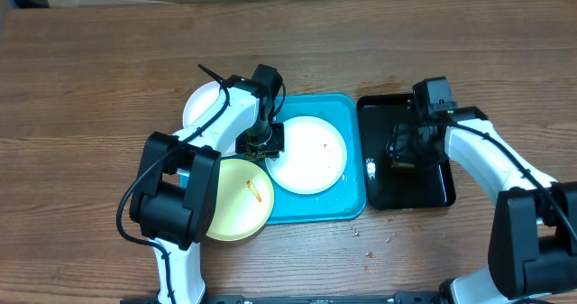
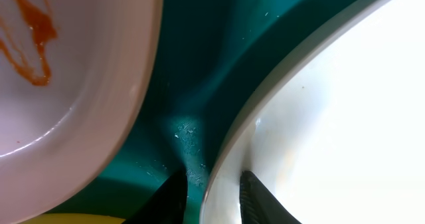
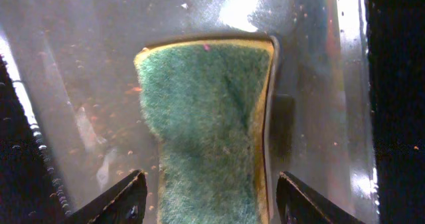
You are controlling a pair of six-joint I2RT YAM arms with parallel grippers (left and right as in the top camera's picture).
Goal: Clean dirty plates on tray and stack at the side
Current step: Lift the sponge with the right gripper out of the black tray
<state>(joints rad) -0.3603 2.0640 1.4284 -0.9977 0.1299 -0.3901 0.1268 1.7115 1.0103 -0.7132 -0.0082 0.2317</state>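
Note:
The turquoise tray (image 1: 347,115) lies mid-table. A white plate (image 1: 308,154) lies in it. My left gripper (image 1: 261,144) is open, its fingers (image 2: 211,194) on either side of that plate's left rim (image 2: 319,117), with a little gap showing. A second white plate (image 1: 203,105), smeared reddish-orange (image 2: 73,84), sits at the tray's upper left. The yellow-green plate (image 1: 236,198) with an orange smear overlaps the tray's lower left edge. My right gripper (image 1: 401,155) is open, its fingers (image 3: 209,184) either side of a green sponge (image 3: 206,117).
The sponge lies in a glossy black tray (image 1: 433,191), wet and speckled with crumbs (image 3: 80,84), right of the turquoise tray. A small white glare shows at its left edge. Crumbs (image 1: 365,250) lie on the wooden table in front.

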